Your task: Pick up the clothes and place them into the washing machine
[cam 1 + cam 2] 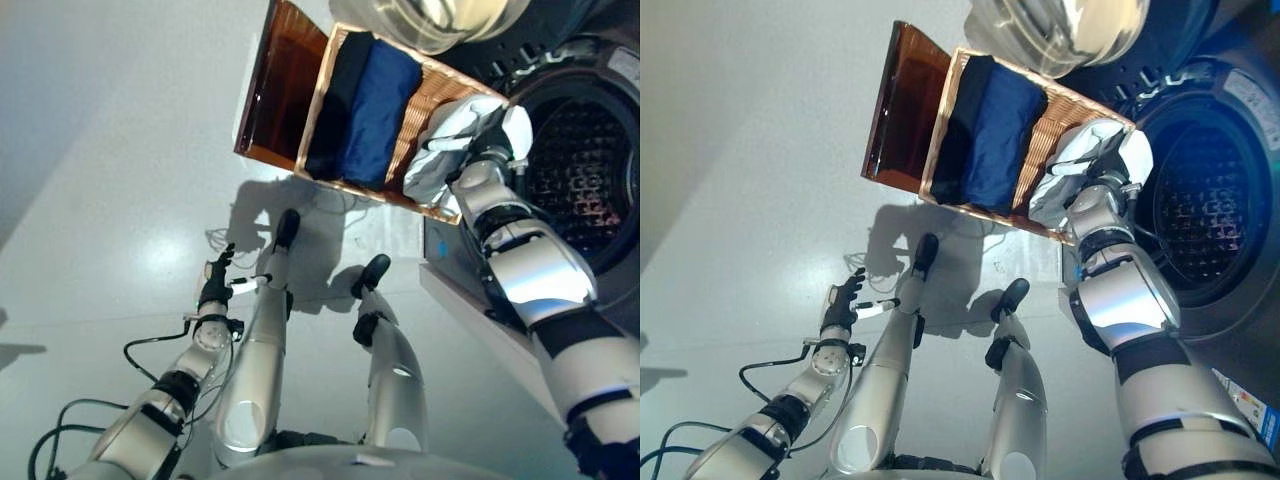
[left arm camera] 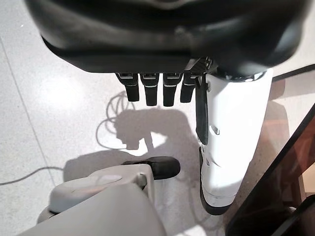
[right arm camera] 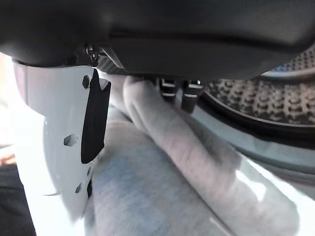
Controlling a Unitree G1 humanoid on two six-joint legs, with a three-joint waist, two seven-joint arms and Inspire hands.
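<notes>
White cloth, a pale garment (image 1: 440, 150), lies bunched at the near right corner of the wicker basket (image 1: 425, 95), and the right robot hand (image 1: 490, 135) sits on top of it. In the right wrist view the fingers (image 3: 174, 93) reach down to the folds with the white-covered thumb beside the fabric, and the hand is still open on the garment. From that hand the washing machine drum (image 1: 580, 180) opens at about 3 o'clock, just beside it, with nothing seen inside but its perforated wall. The coming move, as I judge it, is a grasp, a lift and a short swing toward 3 o'clock, across the basket's rim and over the lip of the drum; the garment's trailing folds could catch on the wicker edge.

Also in the basket, a blue garment (image 1: 375, 110) and a dark garment (image 1: 340, 100) lie side by side, long axes running from 12 to 6 o'clock across its width, at roughly 9 o'clock from the right hand. The machine's glass door (image 1: 440, 20) hangs open at 12 o'clock.

Well away, at 7 o'clock, the left robot hand (image 1: 215, 285) hangs idle over the floor (image 1: 100, 200), fingers relaxed and holding nothing.
</notes>
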